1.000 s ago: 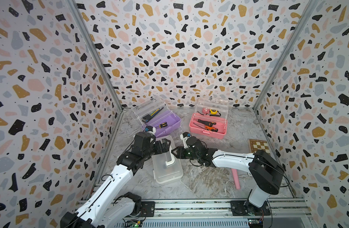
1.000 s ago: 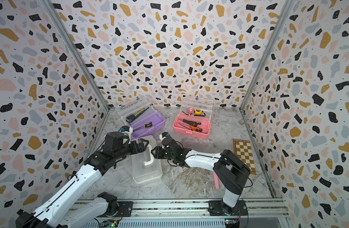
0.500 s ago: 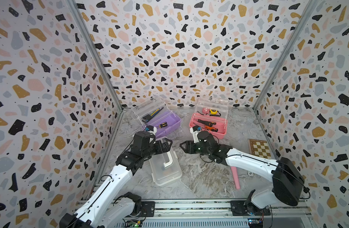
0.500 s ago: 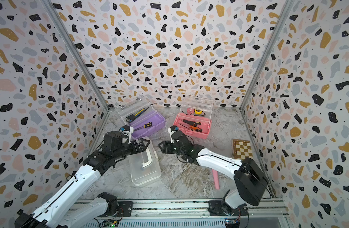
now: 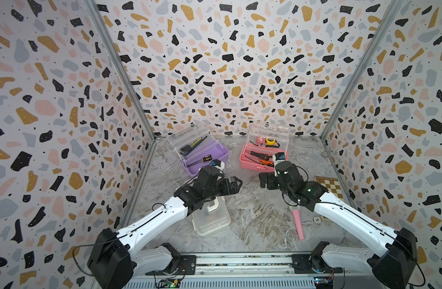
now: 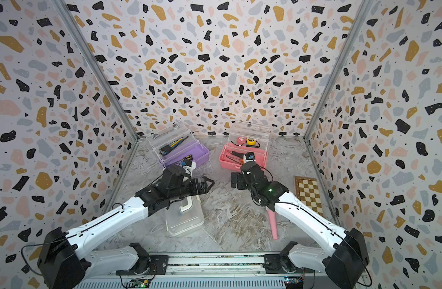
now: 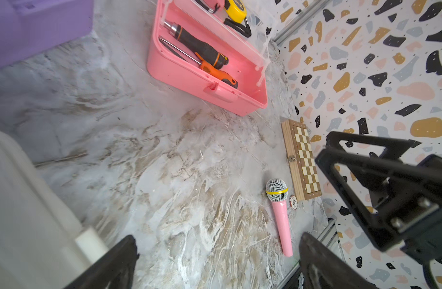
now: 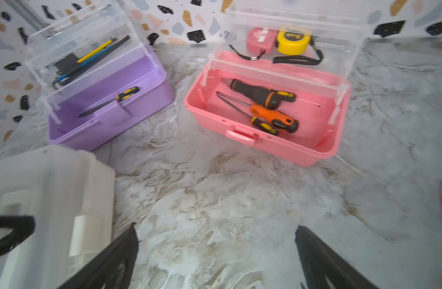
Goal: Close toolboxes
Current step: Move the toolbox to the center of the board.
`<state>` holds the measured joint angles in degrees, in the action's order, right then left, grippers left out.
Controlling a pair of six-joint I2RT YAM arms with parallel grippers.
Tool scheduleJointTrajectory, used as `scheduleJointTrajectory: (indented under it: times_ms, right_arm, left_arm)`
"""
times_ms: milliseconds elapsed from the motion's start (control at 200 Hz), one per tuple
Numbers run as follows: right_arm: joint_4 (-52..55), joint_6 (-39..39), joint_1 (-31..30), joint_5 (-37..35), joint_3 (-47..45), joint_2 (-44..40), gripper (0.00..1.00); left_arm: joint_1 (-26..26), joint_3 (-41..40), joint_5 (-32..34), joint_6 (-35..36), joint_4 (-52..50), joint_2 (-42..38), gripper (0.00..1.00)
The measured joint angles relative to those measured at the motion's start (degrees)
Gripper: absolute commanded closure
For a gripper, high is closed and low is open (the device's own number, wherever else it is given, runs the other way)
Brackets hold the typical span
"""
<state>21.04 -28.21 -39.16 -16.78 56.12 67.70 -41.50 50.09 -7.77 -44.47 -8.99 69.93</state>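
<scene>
Three toolboxes stand on the marbled floor. The white toolbox (image 5: 211, 220) (image 6: 185, 220) lies near the front with its clear lid down and its handle (image 5: 213, 205) on top. At the back, the purple toolbox (image 5: 210, 155) (image 8: 110, 112) and the pink toolbox (image 5: 255, 164) (image 8: 265, 147) have their clear lids raised, with tools inside. My left gripper (image 5: 236, 185) (image 7: 215, 247) hangs open over bare floor, just right of the white toolbox's far end, and holds nothing. My right gripper (image 5: 263, 180) (image 8: 216, 232) is open and empty over bare floor, just in front of the pink toolbox.
A pink toy microphone (image 5: 297, 224) (image 7: 280, 212) lies at the right, partly under my right arm. A brown checkered board (image 5: 331, 186) (image 7: 302, 160) rests against the right wall with a small round chip (image 5: 316, 219) near it. Patterned walls close three sides.
My right gripper has drawn away from the white toolbox to the right, toward the pink one, and its jaws have opened wide. The left gripper has stayed open and moved right, off the white toolbox to over the bare floor beside it.
</scene>
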Motion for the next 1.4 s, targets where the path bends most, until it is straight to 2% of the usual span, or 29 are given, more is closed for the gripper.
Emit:
scheduleJointTrajectory:
  times_ms: [210, 375, 536, 791, 851, 976, 1101, 1287, 1402]
  right_arm:
    - [1.9, -0.8, 5.0, 2.3, -2.6, -0.2, 0.01]
    - [1.7, -1.6, 6.3, 7.2, -4.3, -0.1, 0.05]
    - [0.8, -1.8, 6.3, 12.0, -4.6, 0.9, 0.08]
    - [-1.3, -2.2, 6.3, 17.2, -4.7, 3.4, 0.11]
    - [-1.9, -2.4, 6.3, 18.1, -4.9, 3.6, 0.19]
    - [-4.9, -3.7, 6.3, 23.5, -6.0, 4.2, 0.42]
    - [-11.8, -6.4, 4.9, 30.3, -8.7, 6.5, 0.41]
    - [-21.2, -11.1, -5.0, 35.7, -12.1, 11.3, 0.34]
    - [-27.4, -13.6, -9.7, 37.9, -12.1, 14.5, 0.33]
  left_arm:
    - [-6.9, 0.9, 6.9, -4.4, 1.7, 6.4, 0.01]
    - [-7.9, 0.4, 10.8, -6.9, 1.0, 7.9, 0.01]
    - [-7.7, -1.5, 15.5, -7.1, -0.2, 4.7, 0.01]
    - [0.3, -5.5, 18.4, -2.8, -2.8, -3.2, 0.01]
    - [1.9, -6.7, 19.3, -1.4, -3.6, -4.0, 0.01]
    - [3.7, -7.5, 19.0, 0.1, -4.2, -4.8, 0.01]
    - [4.2, -7.3, 18.4, 1.3, -5.0, -5.2, 0.01]
    - [8.2, -4.3, 18.2, 3.9, -9.8, -5.4, 0.01]
    - [11.8, -2.1, 18.3, 5.8, -14.2, -5.4, 0.01]
